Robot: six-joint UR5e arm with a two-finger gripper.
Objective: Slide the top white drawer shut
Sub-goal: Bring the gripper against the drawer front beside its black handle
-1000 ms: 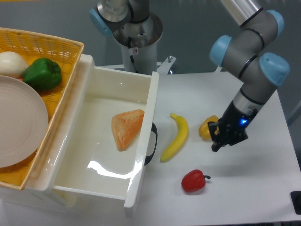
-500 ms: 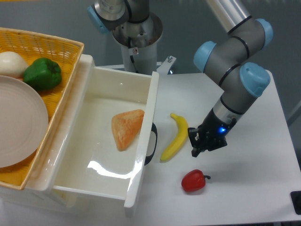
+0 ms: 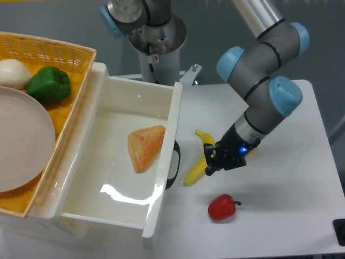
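The top white drawer (image 3: 164, 162) stands pulled far out of the cabinet toward the right. An orange bread slice (image 3: 144, 147) lies inside it. Its curved black handle (image 3: 175, 165) faces right. My gripper (image 3: 210, 164) hangs low over the table just right of the handle, above the banana (image 3: 195, 171). The fingers are dark and small, and they are shut. Nothing shows between them.
A red pepper (image 3: 222, 207) lies on the table below the gripper. A yellow wicker basket (image 3: 64, 54) on the cabinet holds a green pepper (image 3: 49, 84), a white onion (image 3: 13, 73) and a beige plate (image 3: 21, 137). The arm's base (image 3: 156, 38) stands behind the drawer.
The arm has swung left across the table, carrying the gripper from beside a yellow pepper to above the banana near the drawer handle. The yellow pepper is now hidden behind the arm.
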